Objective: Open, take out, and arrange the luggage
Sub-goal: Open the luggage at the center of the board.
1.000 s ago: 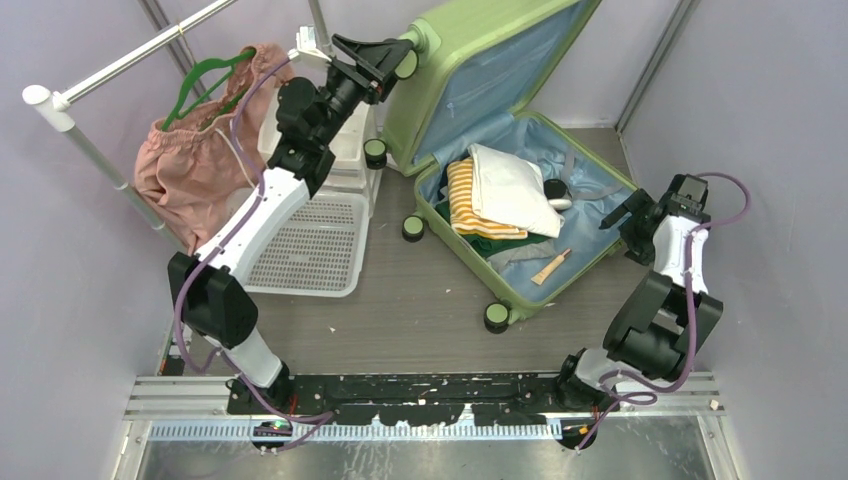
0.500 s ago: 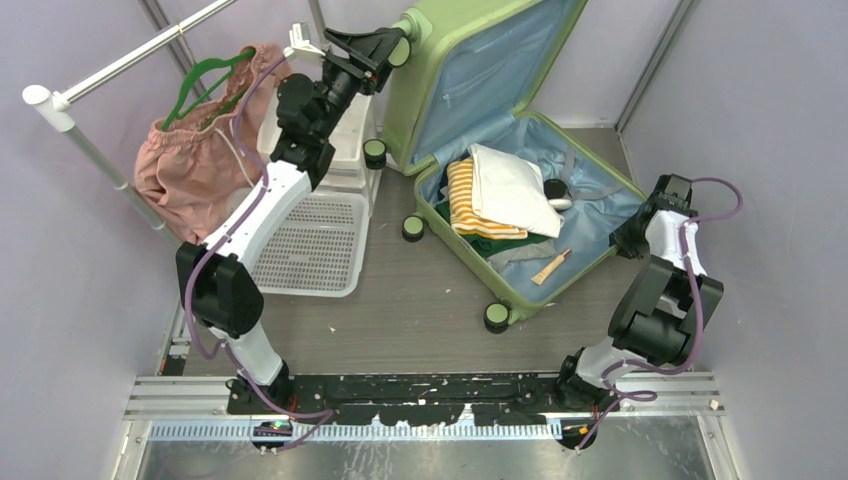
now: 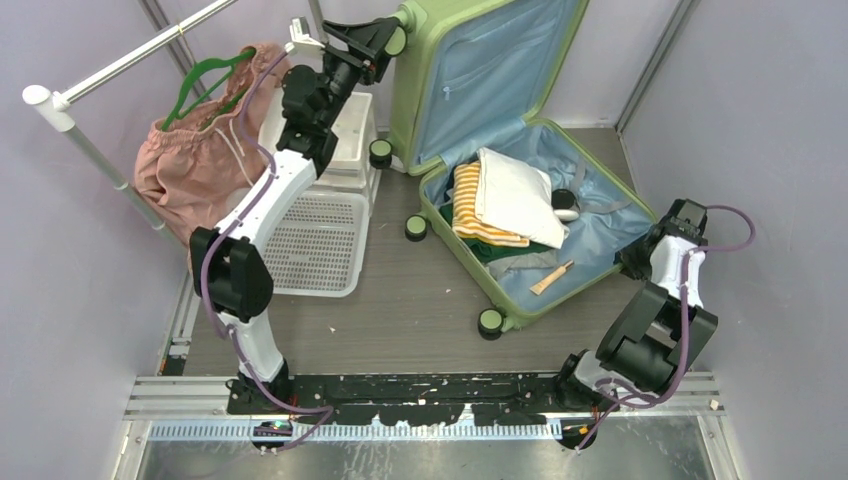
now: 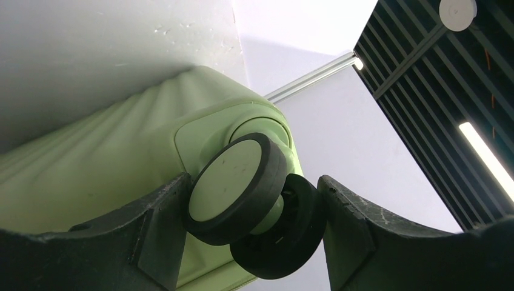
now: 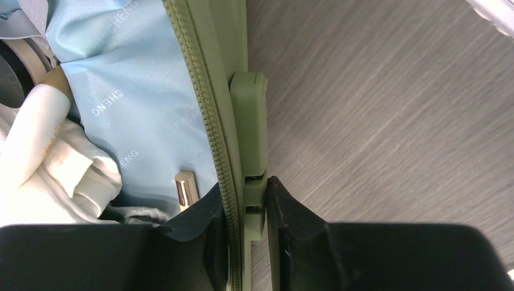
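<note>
Left gripper: jaws set either side of a caster on the luggage, one finger at 8 o'clock, the other at 4 o'clock. Both inner faces appear to touch the caster.

Caster: a twin wheel with a pale green face and black tyre; its darker partner sits behind at 5 o'clock.

Shell: light green, ribbed, running off to 9 o'clock.

Surroundings: white wall at 11 o'clock; metal rail at 12 to 1 o'clock; dark slatted ceiling at 2 o'clock, with a round white fitting at 1 o'clock and a light strip at 3 o'clock.
</note>
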`<state>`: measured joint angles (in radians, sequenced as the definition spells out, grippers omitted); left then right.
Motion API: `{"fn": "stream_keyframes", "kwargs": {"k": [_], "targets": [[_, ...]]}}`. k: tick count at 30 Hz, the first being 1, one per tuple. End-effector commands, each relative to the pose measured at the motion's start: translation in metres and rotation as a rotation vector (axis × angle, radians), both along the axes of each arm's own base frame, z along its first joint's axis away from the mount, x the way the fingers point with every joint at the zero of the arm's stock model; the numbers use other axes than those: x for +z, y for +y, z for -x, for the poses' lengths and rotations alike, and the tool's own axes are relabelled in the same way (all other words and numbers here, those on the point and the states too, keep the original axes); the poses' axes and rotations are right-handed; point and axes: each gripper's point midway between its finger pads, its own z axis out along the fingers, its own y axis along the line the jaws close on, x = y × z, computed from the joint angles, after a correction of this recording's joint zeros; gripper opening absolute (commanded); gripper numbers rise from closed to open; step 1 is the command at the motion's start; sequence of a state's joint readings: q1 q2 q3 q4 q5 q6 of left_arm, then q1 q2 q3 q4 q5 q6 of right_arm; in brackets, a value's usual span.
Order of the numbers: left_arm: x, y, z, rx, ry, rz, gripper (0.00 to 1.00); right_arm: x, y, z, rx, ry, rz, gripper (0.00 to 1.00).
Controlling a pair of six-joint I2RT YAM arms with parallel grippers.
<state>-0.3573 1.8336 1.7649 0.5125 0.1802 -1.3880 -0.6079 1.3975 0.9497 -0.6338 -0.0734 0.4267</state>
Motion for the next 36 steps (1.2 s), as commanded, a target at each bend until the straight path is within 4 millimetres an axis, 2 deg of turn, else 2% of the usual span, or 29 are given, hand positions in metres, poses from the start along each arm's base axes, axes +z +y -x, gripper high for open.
{"fn": "stream_keyframes", "kwargs": {"k": [1,9,16,18,21,23,25,27,30,33,36], "targets": [[-0.026,-0.022,-0.008,-0.075,0.060,-0.052,0.00,0.030,-0.022,0.019,-0.127,-0.074,0.057,0.10],[-0.048,-0.042,-0.015,-0.156,0.095,-0.086,0.00,0.044,-0.035,0.044,-0.219,-0.112,0.092,0.16],[-0.067,-0.053,-0.027,-0.168,0.127,-0.100,0.00,0.056,-0.026,0.041,-0.173,-0.181,0.075,0.31],[-0.066,-0.056,-0.030,-0.172,0.126,-0.100,0.00,0.062,-0.024,0.038,-0.130,-0.206,0.085,0.44],[-0.066,-0.063,-0.033,-0.177,0.126,-0.100,0.00,0.082,-0.019,0.032,-0.043,-0.262,0.126,0.67],[-0.065,-0.066,-0.036,-0.181,0.123,-0.101,0.00,0.097,-0.016,0.028,0.026,-0.301,0.162,0.77],[-0.065,-0.071,-0.037,-0.190,0.124,-0.104,0.00,0.112,-0.011,0.023,0.113,-0.339,0.189,0.82],[-0.064,-0.074,-0.038,-0.194,0.120,-0.106,0.00,0.125,0.000,0.018,0.250,-0.372,0.198,0.84],[-0.062,-0.077,-0.040,-0.194,0.118,-0.108,0.00,0.137,0.030,0.015,0.526,-0.425,0.177,0.84],[-0.063,-0.079,-0.044,-0.194,0.116,-0.112,0.00,0.153,0.076,0.016,0.872,-0.532,0.129,0.85],[-0.064,-0.082,-0.048,-0.198,0.119,-0.120,0.00,0.152,0.125,0.018,1.142,-0.517,0.075,0.87]]}}
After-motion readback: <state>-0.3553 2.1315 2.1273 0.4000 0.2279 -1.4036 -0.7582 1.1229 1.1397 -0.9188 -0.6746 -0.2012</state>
